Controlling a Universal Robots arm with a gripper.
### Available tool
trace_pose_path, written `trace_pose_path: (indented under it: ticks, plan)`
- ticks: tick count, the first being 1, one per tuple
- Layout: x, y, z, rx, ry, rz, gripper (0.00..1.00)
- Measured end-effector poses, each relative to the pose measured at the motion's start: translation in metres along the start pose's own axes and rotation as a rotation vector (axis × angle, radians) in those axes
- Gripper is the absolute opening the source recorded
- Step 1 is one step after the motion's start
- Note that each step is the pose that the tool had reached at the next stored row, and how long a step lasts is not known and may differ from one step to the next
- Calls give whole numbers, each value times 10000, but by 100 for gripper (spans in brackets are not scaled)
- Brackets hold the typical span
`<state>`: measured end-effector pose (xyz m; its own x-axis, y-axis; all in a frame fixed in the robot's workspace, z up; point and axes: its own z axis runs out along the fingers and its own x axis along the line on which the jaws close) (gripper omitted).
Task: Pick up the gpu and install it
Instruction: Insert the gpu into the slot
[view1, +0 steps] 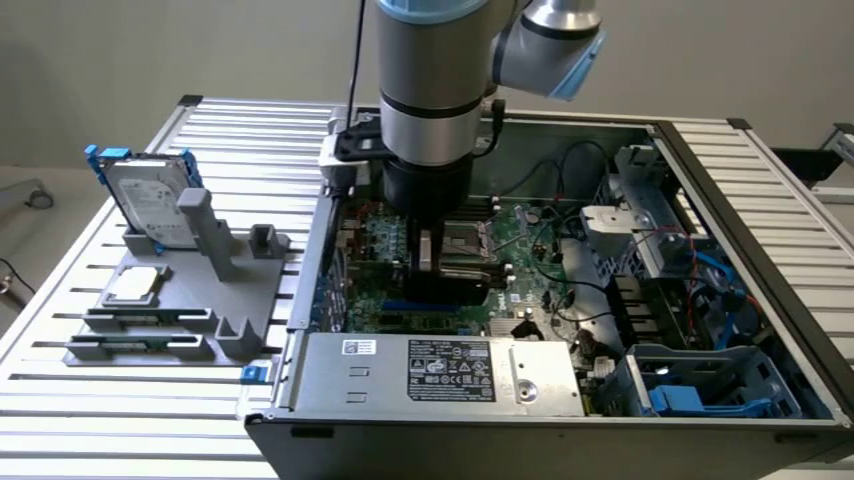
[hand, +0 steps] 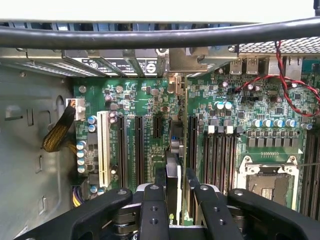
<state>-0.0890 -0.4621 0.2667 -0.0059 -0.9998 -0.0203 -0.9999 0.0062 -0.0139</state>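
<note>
Gpu (hand: 173, 150) is seen edge-on between the gripper's (hand: 175, 187) two black fingers (hand: 152, 200). They are clenched on it, one on each face, so the card is in the grasp. It stands upright over the green motherboard (hand: 240, 100) inside the open computer case (view1: 747, 300), its long edge running along the row of expansion slots. In the wrist view it lies between the pair of long black slots (hand: 138, 150) on one side and another black slot (hand: 192, 145) just beside it on the other. The white slot (hand: 104, 150) is further off, and the bare processor socket (hand: 267, 182) is well apart on the opposite flank. The card's far end reaches toward the case's rear wall, where the metal slot covers (hand: 115, 62) sit.

In the exterior view the arm points straight down into the case, near the wall on the exterior view's left. The hard drive (view1: 140, 195) stands in a grey holder (view1: 200, 290) on the slatted table (view1: 254, 120), well off to that side.

Picking up looks done, and I judge the step in hand to be the install. Whether the card's lower edge has entered a slot is hidden by the fingers. Seating calls for the contact edge to be square over its slot, the end bracket to meet the rear opening, and a straight, even press. Any tilt risks fouling the neighbouring slots.
</note>
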Motion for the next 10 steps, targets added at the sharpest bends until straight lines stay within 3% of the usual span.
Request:
trace_pose_path:
  ticks: [10]
  plan:
    - [1, 11, 21, -1, 2, 1, 26]
